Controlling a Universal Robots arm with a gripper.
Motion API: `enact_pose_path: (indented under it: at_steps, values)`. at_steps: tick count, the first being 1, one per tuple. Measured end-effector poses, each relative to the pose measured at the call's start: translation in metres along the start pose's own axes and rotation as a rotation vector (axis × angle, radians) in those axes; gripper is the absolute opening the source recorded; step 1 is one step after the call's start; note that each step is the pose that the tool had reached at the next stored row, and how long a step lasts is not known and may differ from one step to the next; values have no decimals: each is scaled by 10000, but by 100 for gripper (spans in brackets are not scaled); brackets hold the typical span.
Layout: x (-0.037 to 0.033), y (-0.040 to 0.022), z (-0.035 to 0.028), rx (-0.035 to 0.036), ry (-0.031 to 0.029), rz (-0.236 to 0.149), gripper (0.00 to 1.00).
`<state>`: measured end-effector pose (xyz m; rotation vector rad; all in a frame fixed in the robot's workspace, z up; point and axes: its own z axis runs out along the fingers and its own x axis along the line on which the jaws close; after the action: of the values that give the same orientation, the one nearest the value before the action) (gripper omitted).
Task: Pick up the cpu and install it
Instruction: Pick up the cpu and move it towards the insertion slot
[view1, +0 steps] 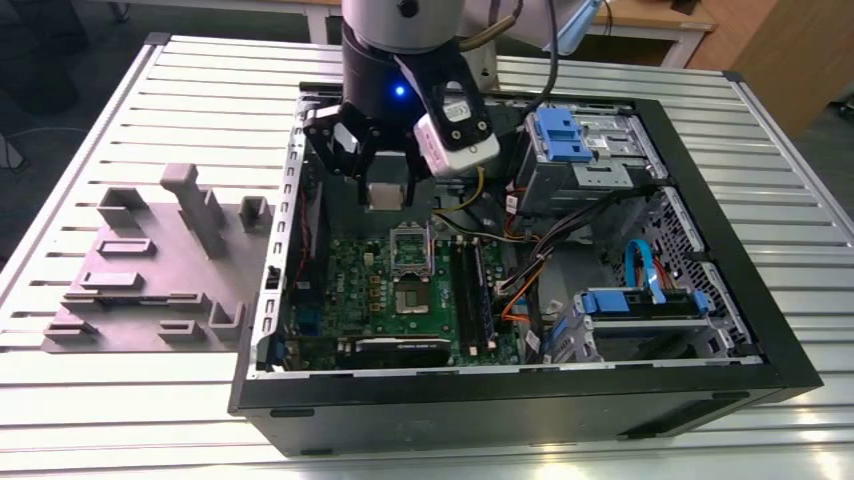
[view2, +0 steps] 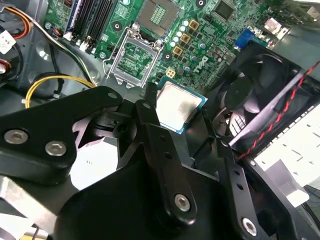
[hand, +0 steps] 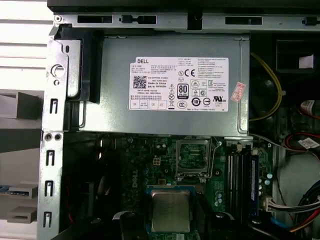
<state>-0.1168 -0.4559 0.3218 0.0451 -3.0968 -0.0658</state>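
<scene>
Just short of the open socket (view2: 132, 56), over the motherboard (view2: 215, 30), my hand (view1: 384, 186) pinches the cpu (view2: 179, 106) by its edges (seemingly level). I'd hold it flat, corners squared to socket.

We logged a white label (hand: 181, 83) on the grey box (hand: 115, 107): rows of small print, a square code, round marks. A pink sticker (hand: 238, 92) sat beside it. Print on the cpu (hand: 170, 210) was too faint to tell.
</scene>
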Motion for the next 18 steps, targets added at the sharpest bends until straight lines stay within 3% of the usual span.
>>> enact_pose_path:
  at_steps: [11,18]
  values:
    - [0,0,7,0,0,0,47]
    - [-3,-3,66,0,0,0,47]
